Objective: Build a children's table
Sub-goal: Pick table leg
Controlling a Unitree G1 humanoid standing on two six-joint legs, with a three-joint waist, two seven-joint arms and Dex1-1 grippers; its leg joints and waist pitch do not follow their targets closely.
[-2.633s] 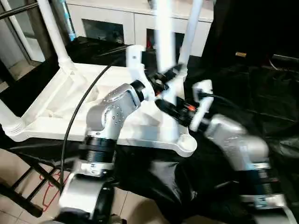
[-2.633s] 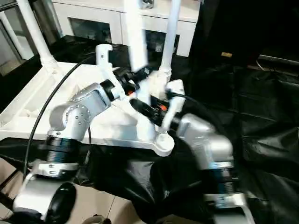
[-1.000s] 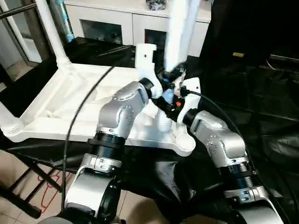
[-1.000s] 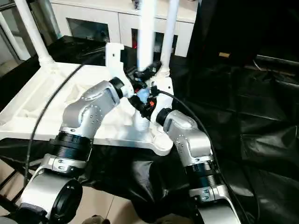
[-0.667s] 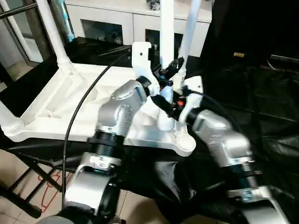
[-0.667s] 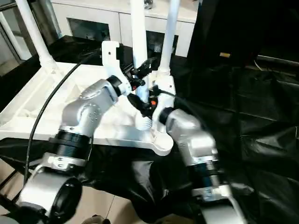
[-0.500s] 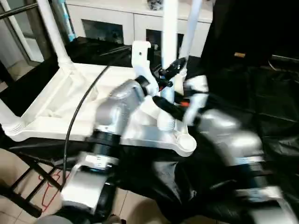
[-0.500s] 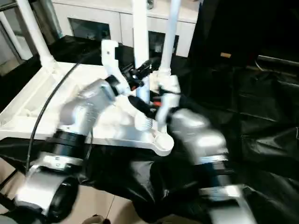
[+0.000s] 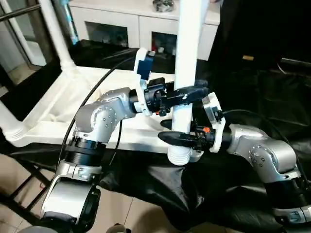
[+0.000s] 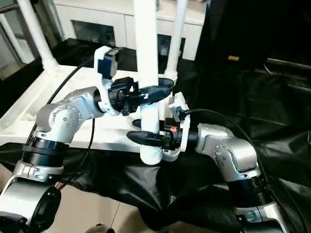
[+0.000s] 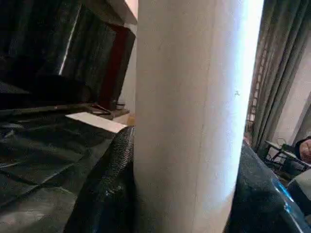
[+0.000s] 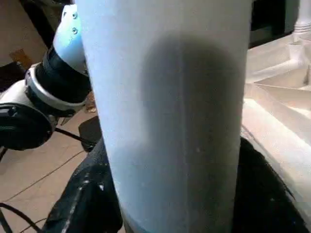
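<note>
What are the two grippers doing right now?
Left gripper: shut on the long white plastic tube leg.
Right gripper: shut on the same leg, lower down.

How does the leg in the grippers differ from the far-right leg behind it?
The held leg hangs free, its ribbed end bare at the tabletop's near edge; the far-right leg stands seated in its corner socket. Left gripper and right gripper clamp only the held one. Both are white tubes.

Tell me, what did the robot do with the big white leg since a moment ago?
The loose leg has come toward the camera: its ribbed end, earlier beside the near corner socket, now hangs in front of the tabletop edge. Both arms swung outward, so the left hand and right hand now reach in from the sides, left above right, both still clamped on it. The tabletop and its fitted legs stayed put.
</note>
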